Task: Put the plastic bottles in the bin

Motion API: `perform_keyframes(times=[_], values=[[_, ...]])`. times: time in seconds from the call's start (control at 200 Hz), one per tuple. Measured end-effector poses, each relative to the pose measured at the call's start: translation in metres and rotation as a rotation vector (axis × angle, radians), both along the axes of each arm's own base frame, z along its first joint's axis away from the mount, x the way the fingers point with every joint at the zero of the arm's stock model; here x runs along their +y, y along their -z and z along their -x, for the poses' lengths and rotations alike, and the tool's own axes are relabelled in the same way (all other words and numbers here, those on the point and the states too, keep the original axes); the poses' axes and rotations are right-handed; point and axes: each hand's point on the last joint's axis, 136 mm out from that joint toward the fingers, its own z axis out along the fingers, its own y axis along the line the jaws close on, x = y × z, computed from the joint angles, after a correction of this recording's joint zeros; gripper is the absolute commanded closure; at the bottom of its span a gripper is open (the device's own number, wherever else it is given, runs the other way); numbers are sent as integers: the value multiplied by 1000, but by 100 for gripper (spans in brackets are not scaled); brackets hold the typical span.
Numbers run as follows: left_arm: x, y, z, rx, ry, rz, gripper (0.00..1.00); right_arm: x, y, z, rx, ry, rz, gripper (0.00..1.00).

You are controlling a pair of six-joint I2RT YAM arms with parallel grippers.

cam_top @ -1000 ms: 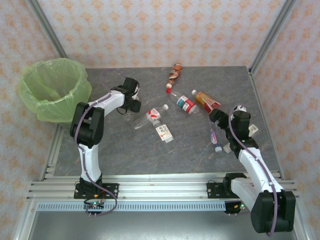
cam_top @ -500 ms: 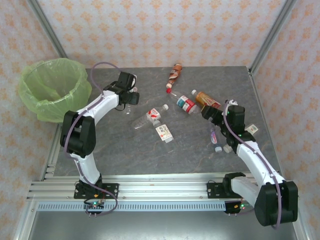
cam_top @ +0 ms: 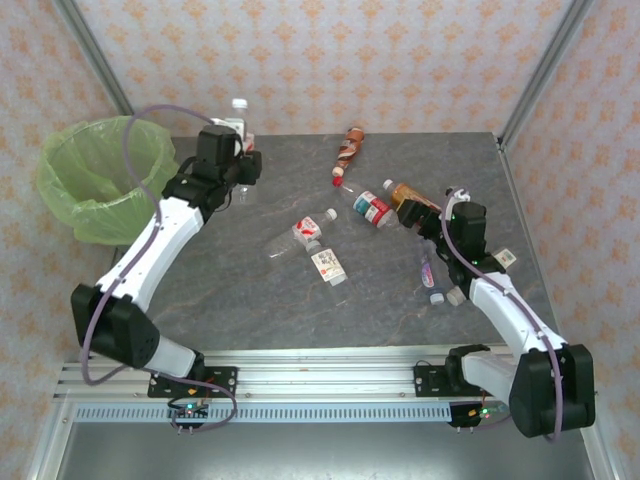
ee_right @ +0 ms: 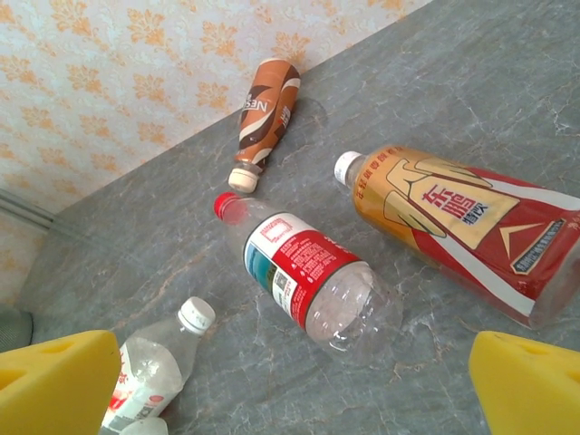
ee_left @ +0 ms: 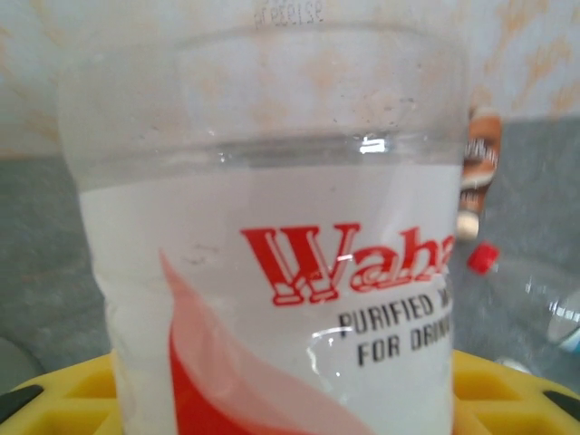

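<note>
Raised since a second ago, the left gripper (cam_top: 237, 150) pinches a clear red-and-white bottle (ee_left: 272, 227) upright, above the table (cam_top: 250, 290) and near the bin (cam_top: 80, 215). The right gripper (ee_right: 290, 381) has its pads spread wide over the amber bottle (ee_right: 453, 222).

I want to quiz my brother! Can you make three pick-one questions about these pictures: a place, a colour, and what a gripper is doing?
1. Where is the round bin lined with a light-green plastic bag? A) by the table's far left corner B) between the arms C) right edge
2. The clear plastic bottle with the red and blue label has which cap colour? A) white B) red C) green
3. The left gripper is: A) empty B) gripping a clear plastic bottle with a red-and-white label C) on the table
A, top view shows it; B, red in the right wrist view; B, bottle between its yellow pads.
</note>
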Motion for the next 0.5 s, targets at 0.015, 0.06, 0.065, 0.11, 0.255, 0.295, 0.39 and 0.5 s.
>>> perform_keyframes(times=[0.015,0.06,0.065,0.11,0.255,0.295,0.39,0.5], values=[[2,-5,1,-14,-8,1,45,0,0,-1,-1,1,-2,1],[8,-20,5,-54,-32,-3,45,0,-1,-3,-5,3,-8,1],[9,-22,6,-58,-35,-4,45,0,-1,-3,-6,3,-8,1],[14,-35,8,-87,-58,-11,45,1,-2,-4,-14,5,-14,1],[34,-74,9,-176,-153,-66,46,1,-7,-9,-37,10,-31,1],[39,-85,10,-199,-182,-82,46,1,-8,-9,-40,12,-35,1],[53,-108,11,-255,-243,-108,45,1,-10,-10,-48,14,-40,1],[73,-129,12,-307,-300,-119,45,1,-13,-8,-57,14,-40,1]])
